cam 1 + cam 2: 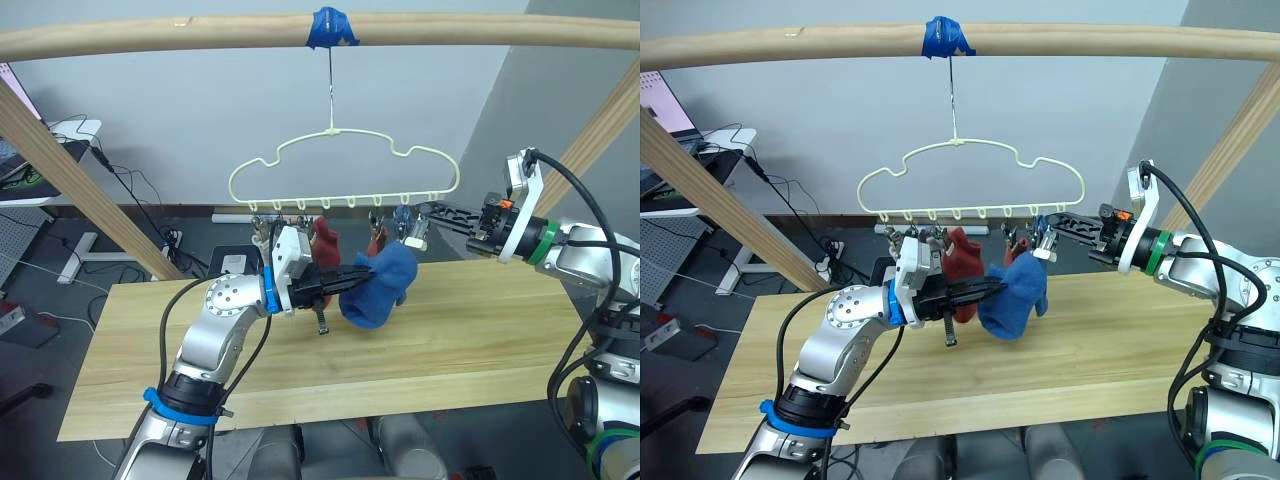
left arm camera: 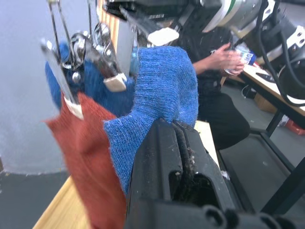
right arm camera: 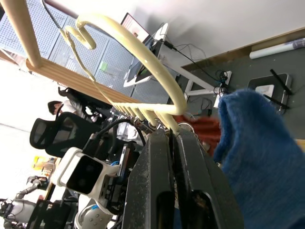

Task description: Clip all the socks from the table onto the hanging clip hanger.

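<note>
Overhead, we are seeing the clip hanger hanging from a blue-taped wooden rail, its long axis running left to right and its silver clips pointing down over the far edge of the table. The left gripper, fingers closed, is pinching a blue sock and lifting it just under the right-hand clips, cuff upward. A rust-red sock is dangling from a clip just to its left, crowding the space. The right gripper, fingers pressed together, is reaching in at the hanger's lower bar beside the blue sock. Cables are trailing across the floor beyond.
</note>
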You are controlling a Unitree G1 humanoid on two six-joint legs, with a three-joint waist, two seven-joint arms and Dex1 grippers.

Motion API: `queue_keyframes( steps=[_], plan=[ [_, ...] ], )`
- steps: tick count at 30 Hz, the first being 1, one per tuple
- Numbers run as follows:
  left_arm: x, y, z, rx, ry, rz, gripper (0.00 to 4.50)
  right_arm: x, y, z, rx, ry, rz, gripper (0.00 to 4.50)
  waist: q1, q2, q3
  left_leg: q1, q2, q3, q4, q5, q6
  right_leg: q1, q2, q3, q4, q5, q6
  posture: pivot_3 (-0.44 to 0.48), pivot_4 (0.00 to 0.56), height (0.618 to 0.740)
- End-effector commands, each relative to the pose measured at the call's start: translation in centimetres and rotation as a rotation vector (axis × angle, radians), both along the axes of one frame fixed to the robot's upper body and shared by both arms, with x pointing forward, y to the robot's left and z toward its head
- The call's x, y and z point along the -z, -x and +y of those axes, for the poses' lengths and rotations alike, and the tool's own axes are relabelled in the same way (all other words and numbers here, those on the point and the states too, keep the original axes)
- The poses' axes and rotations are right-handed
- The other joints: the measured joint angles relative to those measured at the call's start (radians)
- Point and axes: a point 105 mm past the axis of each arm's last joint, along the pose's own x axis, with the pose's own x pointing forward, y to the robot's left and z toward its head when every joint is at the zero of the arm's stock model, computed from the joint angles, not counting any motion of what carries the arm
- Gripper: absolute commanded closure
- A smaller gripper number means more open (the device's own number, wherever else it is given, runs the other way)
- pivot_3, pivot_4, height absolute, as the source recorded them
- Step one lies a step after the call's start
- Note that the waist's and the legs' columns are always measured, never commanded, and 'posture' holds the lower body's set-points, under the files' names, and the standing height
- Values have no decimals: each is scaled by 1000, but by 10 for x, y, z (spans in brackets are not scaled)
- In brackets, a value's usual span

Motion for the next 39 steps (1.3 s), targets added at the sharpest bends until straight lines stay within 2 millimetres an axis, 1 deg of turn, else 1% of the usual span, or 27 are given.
queue_keyframes(
  steps=[1, 9, 21, 24, 29, 30, 32, 34, 35, 38, 39],
  plan=[
    [-7, 0, -5, 24, 22, -17, 4482, -14, 7, 5, -27, -26, -59, 4500, 0, 0, 0, 0, 0, 0, 0, 0, 0, 0, 0, 0, 0, 0, 0, -214, 178, 740],
    [-16, -5, -6, 13, 51, -26, 4482, -13, 7, 7, -32, -18, -57, 4500, 2, 0, 0, 0, 0, 0, 0, 0, 0, 0, 0, 0, 0, 0, 0, -212, 180, 740],
    [-21, -8, -10, 10, 64, -40, 4482, -12, 9, 11, -53, 4, -61, 4500, 3, 0, 0, 0, 0, 0, 0, 0, 0, 0, 0, 0, 0, 0, 0, -202, 187, 740],
    [-22, -9, -10, 10, 63, -42, 4500, -12, 10, 12, -66, 3, -65, 3716, 4, 0, 0, 0, 0, 0, 0, 0, 0, 0, 0, 0, -1, 0, 0, -201, 186, 740],
    [-23, -9, -11, 7, 64, -46, 4500, -10, 11, 11, -61, 18, -65, 1967, 4, 0, 0, 0, 0, 0, 0, 0, 0, 0, 0, 0, 0, 0, 0, -204, 186, 740],
    [-23, -9, -12, 6, 61, -47, 4500, -9, 11, 9, -46, 22, -62, 1564, 5, 0, 0, 0, 0, 0, 0, 0, 0, 0, 0, 0, 0, 0, 0, -204, 188, 740],
    [-22, -12, -12, -7, 53, -44, 4500, -2, 12, -1, -7, 98, -73, 899, 8, 0, 0, 0, 0, 0, 0, 0, 0, 0, 0, 0, -1, 0, 0, -202, 191, 740],
    [-20, -13, -12, -13, 45, -43, 4500, 0, 11, -7, 38, 115, -84, 251, 11, 0, 0, -1, 0, 0, 0, 0, 0, 0, 0, 0, -1, 0, 0, -204, 199, 740],
    [-20, -14, -12, -17, 44, -38, 4500, 2, 12, -11, 56, 124, -83, 30, 13, -1, 0, -1, 0, 0, 0, 0, 0, 0, 0, 0, -1, 0, 0, -204, 199, 740],
    [-13, -16, -12, -22, 29, 18, 3894, 21, 21, -19, 69, 219, -80, 0, 18, -1, 1, -1, 0, 0, 0, 0, 0, 0, 0, 0, -1, 0, 0, -213, 212, 740],
    [-11, -16, -12, -22, 25, 30, 3595, 26, 24, -20, 66, 249, -81, 0, 22, -1, 1, -1, 0, 0, 0, 0, 0, 0, 0, 0, -1, 0, 0, -213, 212, 740]
  ],
)
